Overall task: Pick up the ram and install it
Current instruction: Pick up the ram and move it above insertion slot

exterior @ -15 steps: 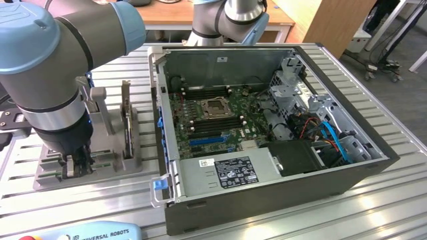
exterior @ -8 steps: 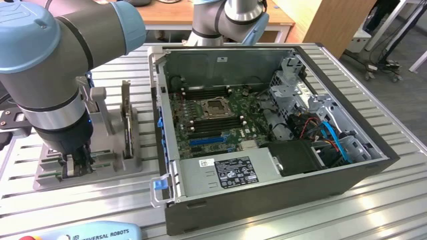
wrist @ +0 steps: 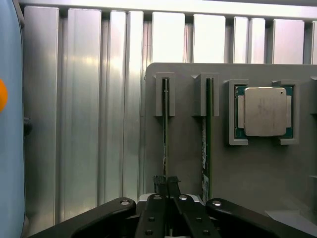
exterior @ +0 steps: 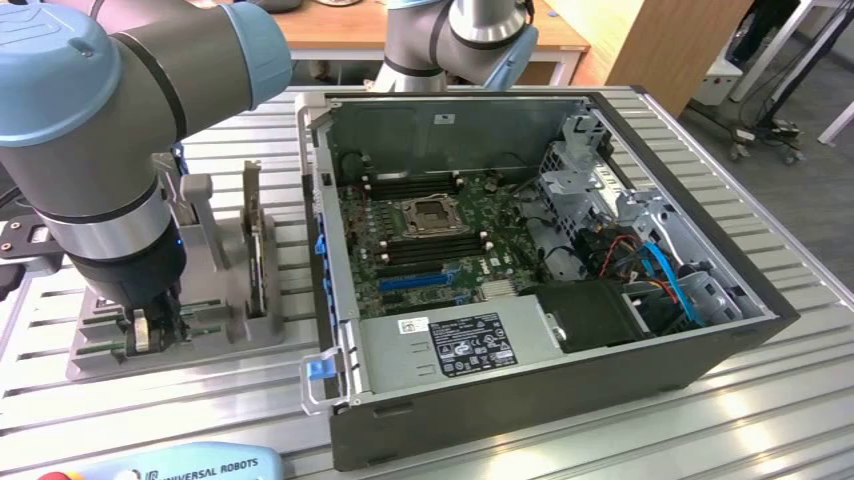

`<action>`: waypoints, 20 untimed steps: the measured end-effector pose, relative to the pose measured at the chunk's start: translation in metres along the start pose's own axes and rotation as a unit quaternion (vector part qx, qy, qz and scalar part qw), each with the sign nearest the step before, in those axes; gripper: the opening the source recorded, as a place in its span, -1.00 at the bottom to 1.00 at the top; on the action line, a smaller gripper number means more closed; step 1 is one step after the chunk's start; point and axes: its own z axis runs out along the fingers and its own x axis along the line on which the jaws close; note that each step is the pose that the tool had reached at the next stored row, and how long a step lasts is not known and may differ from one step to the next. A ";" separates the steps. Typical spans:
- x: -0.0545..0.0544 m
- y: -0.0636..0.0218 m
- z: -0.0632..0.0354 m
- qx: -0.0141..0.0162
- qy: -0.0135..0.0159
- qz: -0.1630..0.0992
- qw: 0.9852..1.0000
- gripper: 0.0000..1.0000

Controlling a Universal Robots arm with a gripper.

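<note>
Two rams stand on edge in the slots of a grey holder [wrist: 185, 148]. My gripper [wrist: 166, 184] has its black fingers around the middle of one ram [wrist: 165, 129], a thin green stick. The other ram [wrist: 207, 134] stands free in the neighbouring slot. In the exterior view the gripper [exterior: 150, 335] reaches straight down into the holder [exterior: 94, 358] on the exterior view's left, beside the open computer case [exterior: 534, 400]. The motherboard [exterior: 427, 240] lies exposed inside the case, with long memory slots on both sides of the processor socket [exterior: 430, 213].
A square silver processor [wrist: 265, 111] sits in its own pocket of the holder. A flat part [exterior: 251, 240] stands upright on the holder behind the gripper. Drive cages and blue cables [exterior: 661, 270] crowd the case's right side. A teach pendant [exterior: 174, 465] lies at the near edge.
</note>
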 end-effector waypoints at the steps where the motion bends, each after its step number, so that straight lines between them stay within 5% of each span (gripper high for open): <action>1: 0.000 0.0000 0.0000 0.000 0.000 0.000 1.000 -0.76; 20: 0.000 0.0001 -0.0029 0.000 0.000 0.000 1.000 -0.76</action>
